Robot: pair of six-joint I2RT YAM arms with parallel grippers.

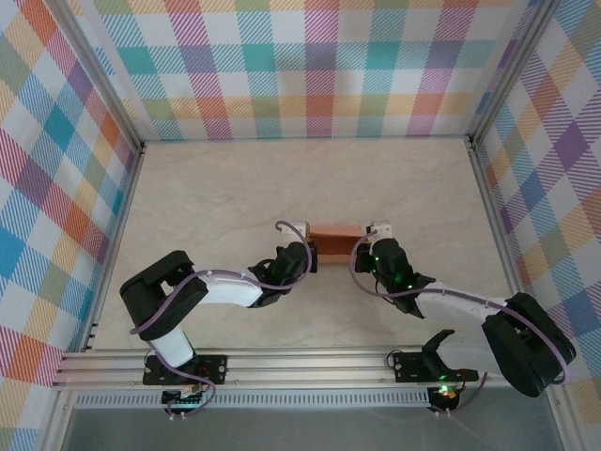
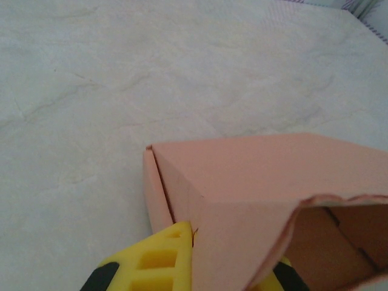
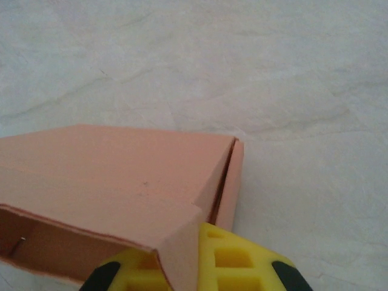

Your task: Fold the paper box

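The paper box (image 1: pixel 336 233) is a small salmon-orange card box on the table's middle, held between my two grippers. My left gripper (image 1: pixel 305 252) is at its left end and my right gripper (image 1: pixel 364 249) at its right end. In the left wrist view the box (image 2: pixel 254 176) has its near side open, and my left gripper (image 2: pixel 233 248) is shut on the end wall, which lies between the yellow fingers (image 2: pixel 157 260). The right wrist view mirrors this. There the box (image 3: pixel 121 163) has its end wall pinched by my right gripper (image 3: pixel 176 254), with one yellow finger (image 3: pixel 242 260) outside the wall.
The pale marbled table (image 1: pixel 235 188) is enclosed by plaid walls at the back (image 1: pixel 310 66), left (image 1: pixel 56 188) and right (image 1: pixel 554 169). A metal rail (image 1: pixel 310 366) with the arm bases runs along the near edge.
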